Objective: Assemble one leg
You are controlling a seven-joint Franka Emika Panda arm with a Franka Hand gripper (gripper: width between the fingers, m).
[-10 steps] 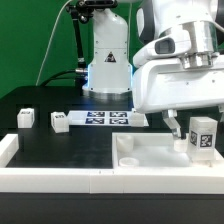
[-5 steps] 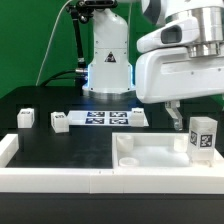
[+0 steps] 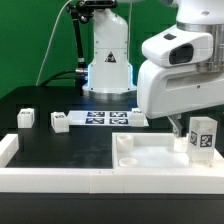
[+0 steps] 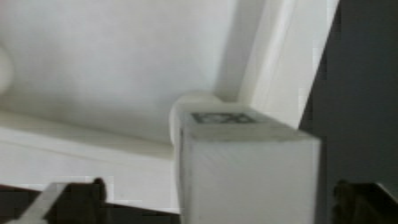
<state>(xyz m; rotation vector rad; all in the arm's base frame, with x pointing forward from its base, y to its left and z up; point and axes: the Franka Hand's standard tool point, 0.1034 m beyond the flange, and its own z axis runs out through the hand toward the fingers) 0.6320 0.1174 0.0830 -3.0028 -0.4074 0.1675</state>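
A leg [image 3: 203,136], a small white block with a black-and-white tag, stands upright on the large white slab [image 3: 150,165] at the exterior view's right. In the wrist view the leg [image 4: 249,165] stands between my two dark fingertips [image 4: 71,203], with a gap on each side. My gripper [image 4: 217,208] is open around the leg and does not touch it. One finger [image 3: 172,126] shows to the left of the leg in the exterior view. Two more legs, one [image 3: 26,118] and another [image 3: 60,121], stand on the black table at the left.
The marker board [image 3: 110,118] lies at the back of the table in front of the robot base [image 3: 107,60]. A white rail [image 3: 50,177] runs along the front edge. The slab has a round corner recess [image 3: 124,143] and raised rims [image 4: 267,50].
My hand has turned over the slab's right side. The upright leg has stayed in the same place. The two legs at the left have not moved.
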